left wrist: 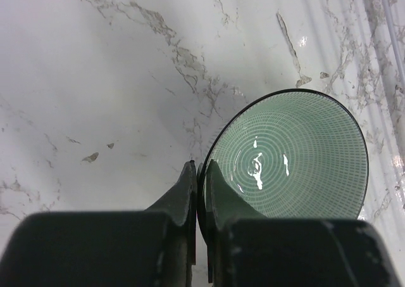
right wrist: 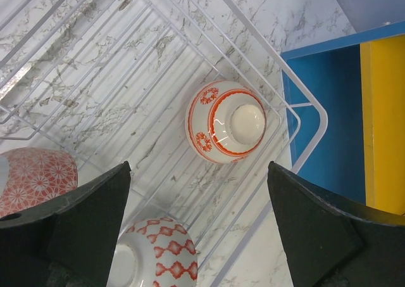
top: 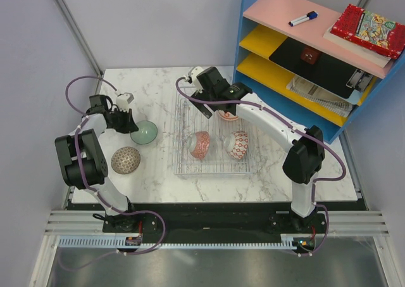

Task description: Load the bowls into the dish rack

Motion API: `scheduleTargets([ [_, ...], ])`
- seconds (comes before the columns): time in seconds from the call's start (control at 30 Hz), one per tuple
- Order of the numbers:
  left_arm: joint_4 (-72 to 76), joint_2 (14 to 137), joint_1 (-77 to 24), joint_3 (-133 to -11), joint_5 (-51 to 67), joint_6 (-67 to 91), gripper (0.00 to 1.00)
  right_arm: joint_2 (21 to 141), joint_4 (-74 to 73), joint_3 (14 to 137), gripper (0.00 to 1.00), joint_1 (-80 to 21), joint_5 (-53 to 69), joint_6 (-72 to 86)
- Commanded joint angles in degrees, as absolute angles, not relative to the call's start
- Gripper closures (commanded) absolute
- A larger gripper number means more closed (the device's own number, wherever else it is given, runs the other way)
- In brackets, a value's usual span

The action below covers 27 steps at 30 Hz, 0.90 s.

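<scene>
A green bowl (top: pixel 145 133) stands upright on the marble table, left of the dish rack (top: pixel 182 166). My left gripper (top: pixel 128 126) is shut on its near rim: in the left wrist view one finger is inside the green bowl (left wrist: pixel 291 154) and the other outside, left gripper (left wrist: pixel 199 170). A brown speckled bowl (top: pixel 125 160) stands upright nearer the front. The wire dish rack (right wrist: pixel 304 103) holds three red-and-white patterned bowls (top: pixel 200 144) (top: pixel 238 145) (right wrist: pixel 224 122), bottoms up. My right gripper (right wrist: pixel 199 166) hangs open above the rack's far right corner, right gripper (top: pixel 218 108), holding nothing.
A blue shelf unit (top: pixel 253 21) with pink and yellow shelves stands at the back right, close to the rack's far corner. It carries a marker (top: pixel 302 19), a red box (top: pixel 370 28) and other items. The table ends just in front of the rack.
</scene>
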<state>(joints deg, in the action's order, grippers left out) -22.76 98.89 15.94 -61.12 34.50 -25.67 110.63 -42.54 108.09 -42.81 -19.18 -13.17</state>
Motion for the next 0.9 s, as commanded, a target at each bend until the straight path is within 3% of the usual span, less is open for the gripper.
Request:
scheduleTargets([
  [0.0,-24.08,97.91,15.65,-67.14,37.18,-26.10,0.98,107.84,-42.45,109.60,0.04,-42.98,-18.11,-11.16],
  [0.4,-25.49,85.54,13.45,-73.12,49.12,-21.37,0.98,106.44,-42.36,111.09,0.02,-42.63,-6.79,-6.86],
  [0.53,-25.49,81.40,11.96,-72.60,55.10,-19.87,0.98,105.03,-41.75,111.27,0.02,-41.40,6.03,-3.17],
  [0.67,-25.40,77.26,7.75,-70.84,55.55,-20.48,0.98,104.07,-39.56,109.60,0.03,-40.25,26.23,2.37],
  [0.87,-25.40,72.51,3.69,-68.73,54.05,-20.65,0.98,102.83,-35.07,105.03,0.03,-38.77,38.39,7.20],
])
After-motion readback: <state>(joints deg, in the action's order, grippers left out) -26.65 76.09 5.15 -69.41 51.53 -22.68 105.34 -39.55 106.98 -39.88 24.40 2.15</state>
